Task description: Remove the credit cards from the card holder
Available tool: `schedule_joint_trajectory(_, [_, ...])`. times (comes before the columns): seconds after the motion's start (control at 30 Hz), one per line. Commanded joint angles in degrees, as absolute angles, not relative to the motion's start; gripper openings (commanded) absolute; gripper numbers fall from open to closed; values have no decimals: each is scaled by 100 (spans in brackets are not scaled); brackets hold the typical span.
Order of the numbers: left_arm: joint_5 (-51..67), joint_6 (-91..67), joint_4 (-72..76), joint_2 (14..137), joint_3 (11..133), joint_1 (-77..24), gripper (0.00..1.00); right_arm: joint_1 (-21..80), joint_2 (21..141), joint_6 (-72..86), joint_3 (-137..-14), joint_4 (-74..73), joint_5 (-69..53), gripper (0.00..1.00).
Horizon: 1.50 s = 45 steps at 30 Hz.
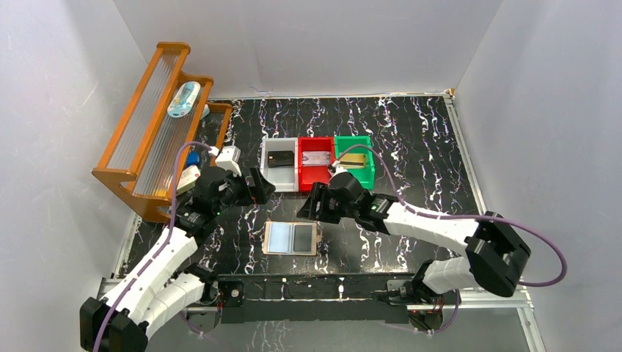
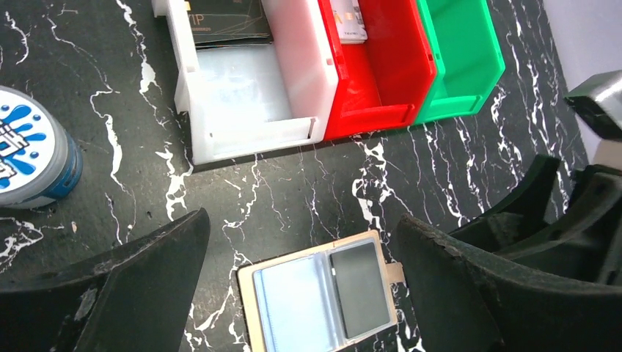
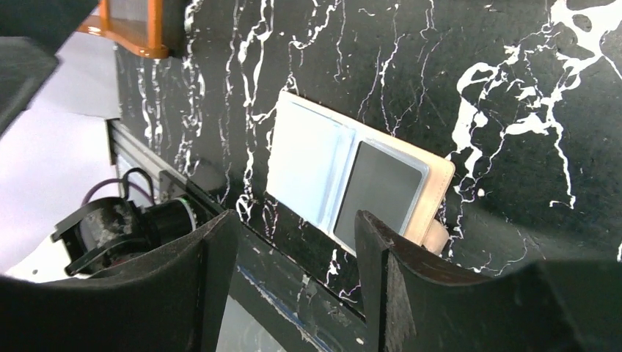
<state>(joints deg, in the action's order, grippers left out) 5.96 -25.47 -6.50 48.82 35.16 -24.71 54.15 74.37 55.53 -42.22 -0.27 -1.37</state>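
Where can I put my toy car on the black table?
The wide bare patch right of the green bin is free, and so is the strip behind the red bin. It's crowded by the wooden rack and around the card holder.

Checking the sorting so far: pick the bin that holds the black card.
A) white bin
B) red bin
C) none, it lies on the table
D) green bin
A: the black card lies in the white bin; the red bin holds a pale card, the green bin a tan card.
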Motion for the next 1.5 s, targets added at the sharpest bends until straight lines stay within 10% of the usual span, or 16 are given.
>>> schedule_joint_trajectory(0.0, [296,-2995,-887,4618,3507,-2453,98,5606,7804,5568,-4707,-623,284,67])
schedule_joint_trajectory(1.47, [3514,-3143,-580,5430,3102,-2461,80,5838,9232,6172,-4415,-667,-161,47])
